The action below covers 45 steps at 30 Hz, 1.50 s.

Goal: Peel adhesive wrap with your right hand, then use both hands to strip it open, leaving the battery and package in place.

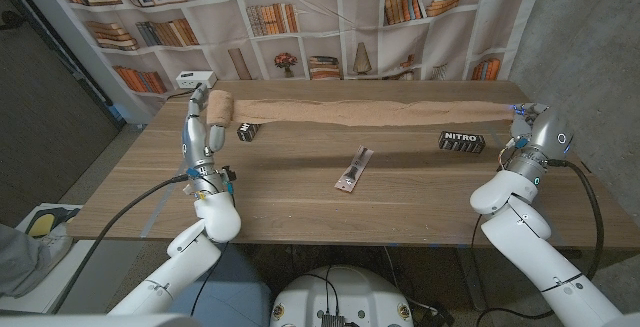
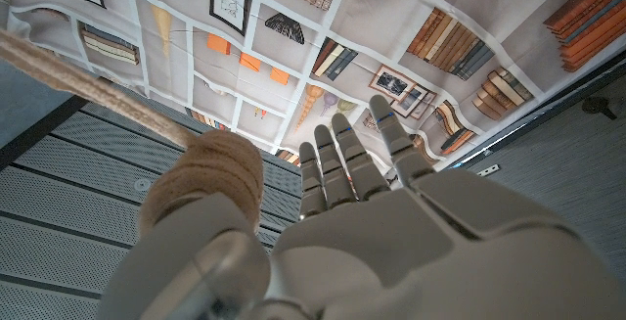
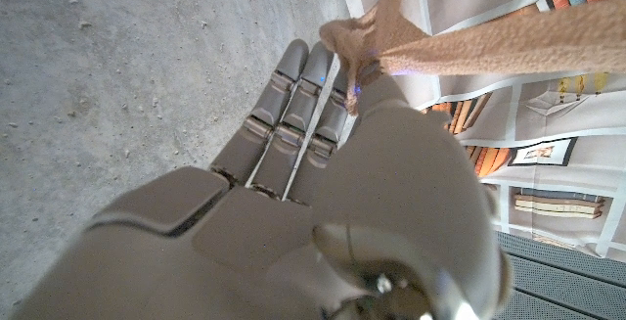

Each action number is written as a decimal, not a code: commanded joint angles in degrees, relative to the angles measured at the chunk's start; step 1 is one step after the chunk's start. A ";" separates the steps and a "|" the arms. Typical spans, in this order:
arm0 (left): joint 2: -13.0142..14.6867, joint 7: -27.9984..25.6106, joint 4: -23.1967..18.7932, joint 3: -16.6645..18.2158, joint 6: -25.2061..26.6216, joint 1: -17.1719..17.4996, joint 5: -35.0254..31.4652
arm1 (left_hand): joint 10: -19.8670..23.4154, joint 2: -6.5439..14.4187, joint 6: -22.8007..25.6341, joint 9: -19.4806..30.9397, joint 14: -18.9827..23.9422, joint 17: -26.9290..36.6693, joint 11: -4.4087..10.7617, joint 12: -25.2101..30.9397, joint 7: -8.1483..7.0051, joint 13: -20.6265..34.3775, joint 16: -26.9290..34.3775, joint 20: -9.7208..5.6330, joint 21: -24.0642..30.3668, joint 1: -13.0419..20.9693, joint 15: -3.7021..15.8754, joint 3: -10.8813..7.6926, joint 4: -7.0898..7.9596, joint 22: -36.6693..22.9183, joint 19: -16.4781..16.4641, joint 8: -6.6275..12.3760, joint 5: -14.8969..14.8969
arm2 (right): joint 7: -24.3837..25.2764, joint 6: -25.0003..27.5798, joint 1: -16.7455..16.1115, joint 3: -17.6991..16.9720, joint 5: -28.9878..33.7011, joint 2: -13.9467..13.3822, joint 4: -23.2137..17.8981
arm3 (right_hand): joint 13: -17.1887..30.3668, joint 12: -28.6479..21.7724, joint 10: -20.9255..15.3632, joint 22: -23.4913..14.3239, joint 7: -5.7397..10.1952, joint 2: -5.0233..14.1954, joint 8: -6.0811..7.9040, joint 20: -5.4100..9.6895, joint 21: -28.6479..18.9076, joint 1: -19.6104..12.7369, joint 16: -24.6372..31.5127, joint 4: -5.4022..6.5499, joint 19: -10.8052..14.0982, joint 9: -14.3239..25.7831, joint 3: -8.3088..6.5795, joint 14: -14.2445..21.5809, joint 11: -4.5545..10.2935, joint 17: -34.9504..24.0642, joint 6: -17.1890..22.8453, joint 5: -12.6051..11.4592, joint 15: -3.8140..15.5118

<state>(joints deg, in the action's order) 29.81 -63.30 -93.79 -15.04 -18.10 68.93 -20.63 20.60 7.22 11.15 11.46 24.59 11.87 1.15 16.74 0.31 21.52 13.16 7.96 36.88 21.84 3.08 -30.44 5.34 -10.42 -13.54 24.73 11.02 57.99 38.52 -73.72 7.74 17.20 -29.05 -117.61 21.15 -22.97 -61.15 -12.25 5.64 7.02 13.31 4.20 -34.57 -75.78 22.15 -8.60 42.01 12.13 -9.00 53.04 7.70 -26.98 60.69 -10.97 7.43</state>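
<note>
wooden table (image 1: 300, 187): long top in the head view, with a bookshelf-print backdrop (image 1: 300, 17) hanging behind it.

adhesive wrap (image 1: 370, 114): tan strip drawn out in a long band above the far part of the table, running from the left hand to the right hand. its remaining roll (image 2: 201, 178) sits at the left end.

left hand (image 1: 203, 127): raised over the table's left far side, holding the roll against its thumb side; in the left wrist view the other fingers (image 2: 337, 159) reach straight out, close side by side.

right hand (image 1: 530, 125): raised at the table's right far side. in the right wrist view the free end of the wrap (image 3: 357, 41) is pinched at the thumb side; the other fingers (image 3: 284, 105) lie straight and together.

black "nitro" package (image 1: 463, 141): lying on the table right of centre, below the band.

battery (image 1: 248, 131): small dark item lying on the table just beside the left hand.

narrow dark packet (image 1: 355, 168): lies flat near the table's middle, apart from both hands.
</note>
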 commanded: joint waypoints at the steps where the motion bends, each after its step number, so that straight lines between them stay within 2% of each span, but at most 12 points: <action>1: -0.18 0.39 0.34 0.72 -1.63 0.43 -0.15 | 0.38 0.07 1.00 0.04 0.72 0.22 0.02 0.30 -0.08 0.13 0.39 -0.17 0.18 -0.65 0.16 -0.02 0.54 -0.12 -0.62 -0.32 -0.03 | 0.35 -2.11 -1.36 -0.18 -0.81 -0.04 -1.14 | 0.20 -0.10 -0.34 0.08 -0.07 0.16 -0.03 2.35 -0.67 -0.43 -0.20 -0.08 -0.54 0.27 0.43 0.31 0.15 -0.25 0.41 -0.29 6.47; 4: -0.48 0.44 0.29 0.65 -1.60 0.34 -0.28 | 0.38 0.01 1.25 0.04 0.70 0.25 0.11 0.34 -0.30 0.13 0.37 -0.24 -0.26 -1.21 0.26 0.26 0.91 -0.12 0.26 -0.48 0.02 | 0.48 -2.67 -1.68 0.56 -0.10 -0.49 -1.72 | 0.24 -0.12 -0.40 0.09 -0.10 0.16 -0.06 2.35 -0.76 -0.43 -0.26 -0.08 -0.57 0.27 0.44 0.28 0.19 -0.25 0.38 -0.29 6.47; 11: -1.37 0.52 0.61 -0.21 -1.97 -0.83 -0.96 | 0.07 -0.72 2.00 0.04 0.44 0.19 1.12 0.23 -2.76 0.04 0.17 -0.54 -1.30 -2.77 1.18 1.20 1.64 -0.11 1.99 -0.97 0.18 | 0.29 -4.13 -1.48 1.53 0.36 -0.66 -1.77 | 0.22 -0.05 -0.40 0.14 0.10 0.15 -0.04 2.33 -1.02 -0.43 -0.31 -0.08 -0.61 0.28 0.48 0.34 0.25 -0.32 0.57 -0.29 6.47; 12: -1.47 0.55 0.74 -0.42 -2.08 -1.04 -1.10 | 0.08 -0.98 2.34 0.03 0.43 0.16 1.42 0.15 -4.15 -0.02 0.13 -0.72 -1.42 -3.24 1.62 1.48 1.80 -0.08 1.88 -1.06 0.26 | 0.33 -4.39 -1.38 1.68 0.41 -0.63 -1.62 | 0.21 -0.04 -0.40 0.15 0.10 0.14 -0.06 2.32 -1.04 -0.43 -0.33 -0.08 -0.63 0.29 0.48 0.34 0.24 -0.31 0.53 -0.29 6.47; 17: -1.87 0.43 0.95 -1.08 -2.27 -1.56 -1.68 | 0.26 -1.38 2.99 0.02 0.50 0.07 2.52 0.02 -5.55 -0.09 0.08 -2.08 -1.61 -3.95 3.37 1.85 1.96 -0.01 1.42 -1.18 0.47 | -0.03 -5.09 -0.97 2.08 0.50 -0.77 -1.24 | 0.19 -0.02 -0.49 0.18 -0.11 0.14 -0.11 2.28 -1.22 -0.42 -0.37 -0.07 -0.73 0.29 0.50 0.39 0.26 -0.35 0.52 -0.30 6.47; 21: -2.02 0.37 1.10 -1.27 -2.25 -1.66 -1.78 | 0.40 -1.56 3.12 0.01 0.61 0.03 2.90 -0.02 -6.25 -0.14 0.08 -2.58 -1.68 -4.19 3.79 1.99 1.98 0.02 1.17 -1.26 0.55 | -0.29 -5.12 -0.54 2.43 0.85 -1.03 -1.11 | 0.21 -0.01 -0.51 0.21 -0.06 0.13 -0.14 2.30 -1.36 -0.42 -0.42 -0.08 -0.70 0.30 0.52 0.39 0.29 -0.36 0.51 -0.31 6.47; 45: -1.95 0.12 0.93 -1.19 -1.67 -1.36 -1.80 | 0.38 -1.95 3.34 0.00 0.55 -0.09 2.71 -0.34 -5.79 -0.27 -0.08 -2.57 -2.22 -4.91 3.56 2.33 2.03 0.05 1.28 -1.59 0.85 | -1.15 -4.32 0.24 2.60 0.89 -1.34 -0.46 | 0.34 0.11 -0.48 0.34 -0.01 0.15 -0.29 2.31 -2.05 -0.40 -0.65 -0.07 -1.07 0.33 0.58 0.52 0.21 -0.46 0.48 -0.34 6.47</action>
